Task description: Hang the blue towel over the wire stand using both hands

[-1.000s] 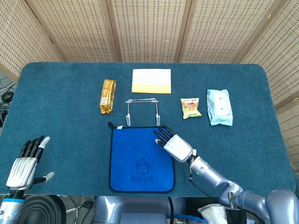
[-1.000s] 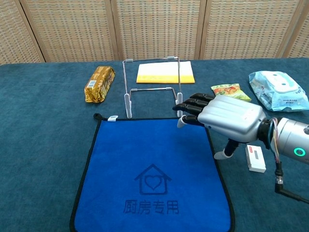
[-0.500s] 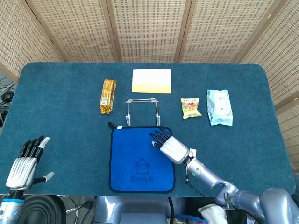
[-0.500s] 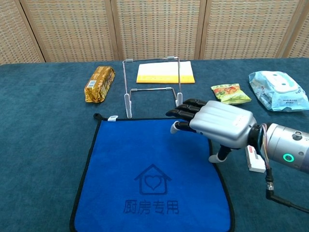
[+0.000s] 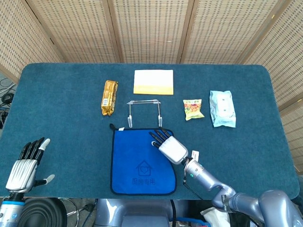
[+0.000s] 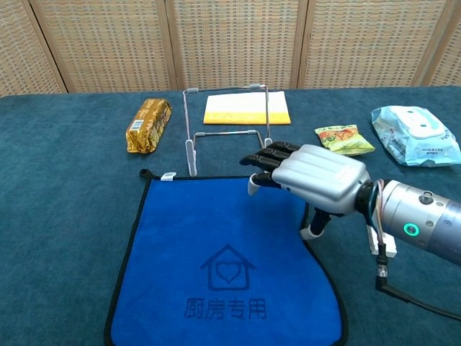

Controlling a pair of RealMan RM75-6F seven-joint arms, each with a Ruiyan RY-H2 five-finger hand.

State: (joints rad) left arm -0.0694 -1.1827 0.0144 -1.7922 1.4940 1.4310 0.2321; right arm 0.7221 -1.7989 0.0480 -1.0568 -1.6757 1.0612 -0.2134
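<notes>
Nearest the robot, the blue towel [image 6: 227, 267] lies flat on the table [image 5: 61, 99], edged in black, with a dark house-and-heart outline printed on it and a row of Chinese characters beneath; in the chest view these can be made out as 厨房专用. Its near edge runs out of the chest view, and a small white tag sits at its far left corner beside a black loop.

The right hand [image 6: 310, 176] is over the towel's far right part, back up, fingers extended and slightly apart, holding nothing; whether the fingertips touch the cloth cannot be told. A small white block [image 6: 379, 241] lies on the table mostly hidden behind its wrist.

The left hand [image 5: 26, 165] hovers at the near left corner in the head view, well apart from the towel, fingers spread and empty; its arm is cut off by the frame.

Just beyond the towel's far edge stands the wire stand [image 6: 227, 130], upright and bare. Further left lies a gold snack bar [image 6: 149, 124]; its label is too small to read. To the right are a small yellow-green snack packet [image 6: 343, 138] and a pale blue wipes pack [image 6: 415, 134], print illegible. Farthest is a yellow pad [image 6: 246, 108].
</notes>
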